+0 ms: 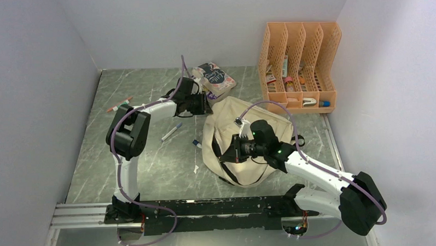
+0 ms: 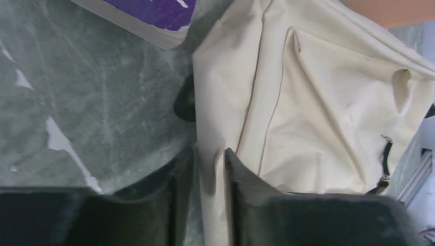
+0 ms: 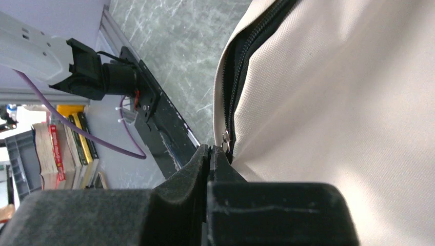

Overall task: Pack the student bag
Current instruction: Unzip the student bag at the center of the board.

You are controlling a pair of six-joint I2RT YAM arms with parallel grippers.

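While the student bag [image 1: 222,125] lies flat on the grey marbled tabletop [image 1: 152,174], a little right of its middle, its long axis runs from the far edge toward the near edge with a slight slant. The far end points at a floral-covered book [image 1: 214,79] by the far edge. The near end, crossed by black straps [image 1: 234,169], points at the arms' bases. Which end is the bag's top I cannot tell. The left hand [image 1: 207,104] sits at the bag's far left corner. In its wrist view the left hand [image 2: 209,154] is parted a little, with the edge of the cream cloth [image 2: 318,102] running between the fingers [image 2: 179,174] and not visibly squeezed. The right hand [image 1: 231,150] reaches in from the right over the bag's near half. In its wrist view the right hand [image 3: 211,149] is closed, its tips pinched together on the zipper pull [image 3: 225,136]. That is where the black zipper [image 3: 241,72] ends along the cream side panel [image 3: 349,102], and the zipper gapes slightly above the pull. An orange file organizer [image 1: 301,65] stands in the far right corner, near the bag but apart from it. A white marker [image 1: 171,131] lies left of the bag, and a red pen [image 1: 119,104] lies nearer the left edge.
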